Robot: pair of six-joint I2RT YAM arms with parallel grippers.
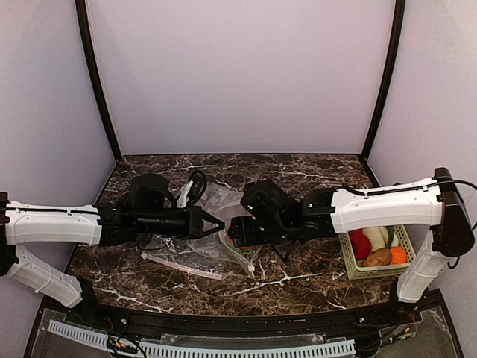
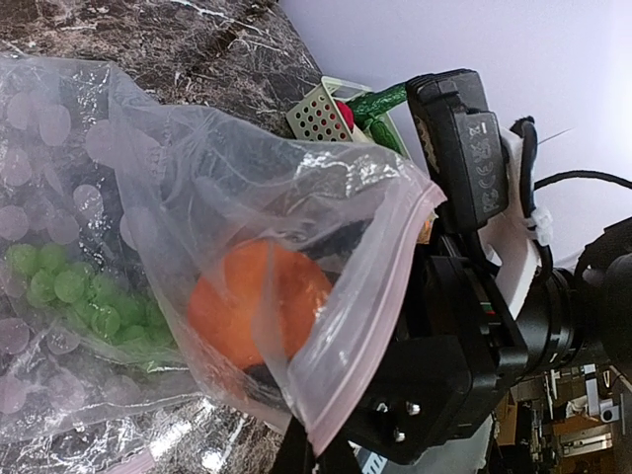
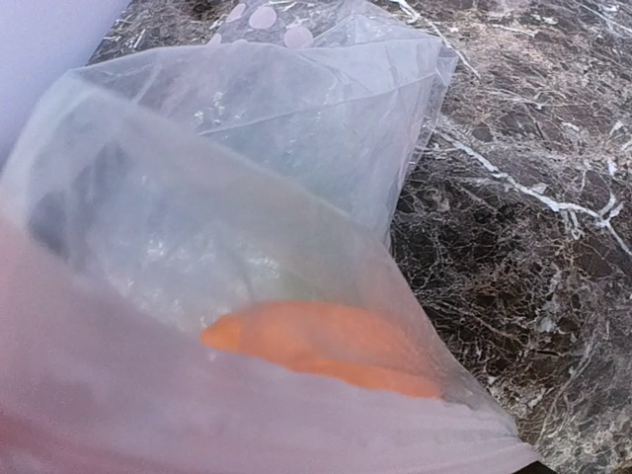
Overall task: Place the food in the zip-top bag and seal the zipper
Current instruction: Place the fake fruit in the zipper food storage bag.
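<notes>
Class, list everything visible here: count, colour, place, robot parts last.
table: one, dark marble, under everything
zip-top bag: one, clear with white dots, pink strip, centre, mouth lifted
orange fruit: one, orange, inside that bag
grapes: one bunch, green, under clear plastic
second bag: one, clear, flat in front
basket: one, pale green, right side
apple: one, red, in basket
radish: one, white, in basket
potato: one, brown, in basket
orange piece: one, orange, in basket
left hand: one, black, shut on the bag's mouth
right hand: one, black, at the bag's mouth; grip hidden
</notes>
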